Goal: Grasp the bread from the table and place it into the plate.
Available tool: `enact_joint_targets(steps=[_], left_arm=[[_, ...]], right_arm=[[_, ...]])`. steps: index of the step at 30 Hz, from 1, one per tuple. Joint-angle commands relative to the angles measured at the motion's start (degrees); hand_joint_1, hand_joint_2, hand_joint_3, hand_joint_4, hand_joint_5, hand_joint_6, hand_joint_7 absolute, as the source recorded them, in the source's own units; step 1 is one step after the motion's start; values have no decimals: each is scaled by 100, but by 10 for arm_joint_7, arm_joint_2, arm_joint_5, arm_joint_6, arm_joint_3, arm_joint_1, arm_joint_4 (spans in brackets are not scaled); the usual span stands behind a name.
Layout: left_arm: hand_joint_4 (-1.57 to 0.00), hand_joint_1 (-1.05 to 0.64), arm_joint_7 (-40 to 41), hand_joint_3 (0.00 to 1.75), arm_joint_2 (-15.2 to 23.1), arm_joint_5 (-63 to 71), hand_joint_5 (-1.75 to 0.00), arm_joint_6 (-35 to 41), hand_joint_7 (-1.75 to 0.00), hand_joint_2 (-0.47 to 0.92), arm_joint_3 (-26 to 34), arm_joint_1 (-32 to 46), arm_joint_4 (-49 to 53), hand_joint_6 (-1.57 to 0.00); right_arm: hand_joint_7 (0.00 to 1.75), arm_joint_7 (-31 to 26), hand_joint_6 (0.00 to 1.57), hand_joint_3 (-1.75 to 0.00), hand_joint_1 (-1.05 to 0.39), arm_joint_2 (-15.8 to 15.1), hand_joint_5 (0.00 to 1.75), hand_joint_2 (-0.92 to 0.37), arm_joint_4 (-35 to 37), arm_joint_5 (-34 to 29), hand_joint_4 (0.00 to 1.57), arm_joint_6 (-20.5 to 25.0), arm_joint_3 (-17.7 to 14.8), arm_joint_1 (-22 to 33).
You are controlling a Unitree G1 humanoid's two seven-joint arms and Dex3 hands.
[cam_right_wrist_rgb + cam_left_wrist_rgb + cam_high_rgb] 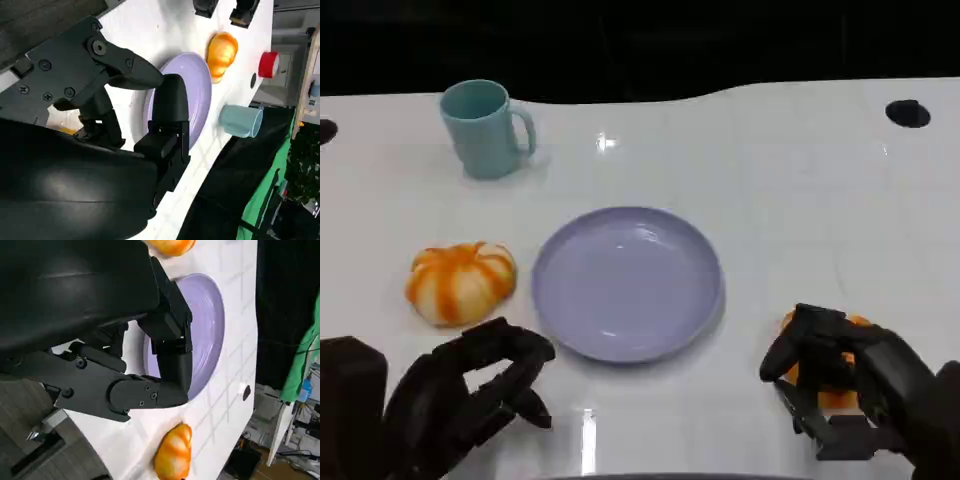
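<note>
Two orange-and-white breads lie on the white table. One bread sits bare, just left of the lilac plate. The other bread lies right of the plate under my right hand, whose nearly closed fingers hover above it. My left hand hovers at the near left, short of the first bread, fingers nearly closed and holding nothing. The plate has nothing on it.
A teal mug stands at the far left behind the plate. A red round object shows beyond the table in the right wrist view. Black holes mark the table's far right and far left edge.
</note>
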Motion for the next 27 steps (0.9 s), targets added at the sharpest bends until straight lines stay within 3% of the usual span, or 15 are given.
enact_joint_targets(steps=[1,23,27], left_arm=[[-66,-50,-2,34,11,5,-162,-5,-120,92,3,3,-2,-68],[-66,-50,2,32,10,4,-162,3,-120,92,3,2,-6,-68],[-65,-50,-1,34,10,6,-163,-1,-121,92,1,0,-3,-67]], right_arm=[[147,-4,67,-108,-19,-7,175,-52,-7,2,76,-4,-10,2],[146,-2,65,-107,-18,-4,174,-53,-7,13,72,2,-11,0],[128,-9,63,-103,-17,-8,163,-53,-3,2,69,-10,-10,-3]])
